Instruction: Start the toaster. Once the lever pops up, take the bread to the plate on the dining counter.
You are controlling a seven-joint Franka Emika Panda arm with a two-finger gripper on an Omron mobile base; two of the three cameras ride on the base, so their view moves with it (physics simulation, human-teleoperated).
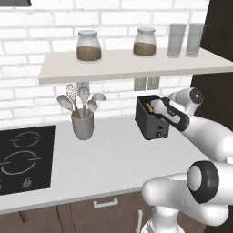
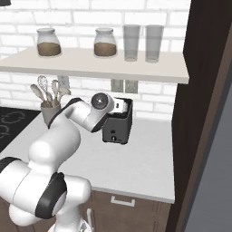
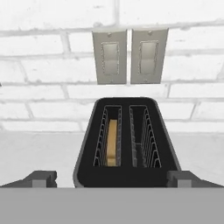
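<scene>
Two slots top the toaster (image 3: 127, 140) at the surface's (image 1: 113, 159) back edge; the bread (image 3: 112, 142) stands in the left one. Spread wide, the pincer (image 3: 112, 178) hovers over its near end, empty. Wall switches (image 3: 130, 55) sit behind; a utensil crock (image 1: 83, 124) stands well apart.

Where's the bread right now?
The bread stands on edge in the left slot of the toaster in the hand view, below the two wall plates.
</scene>
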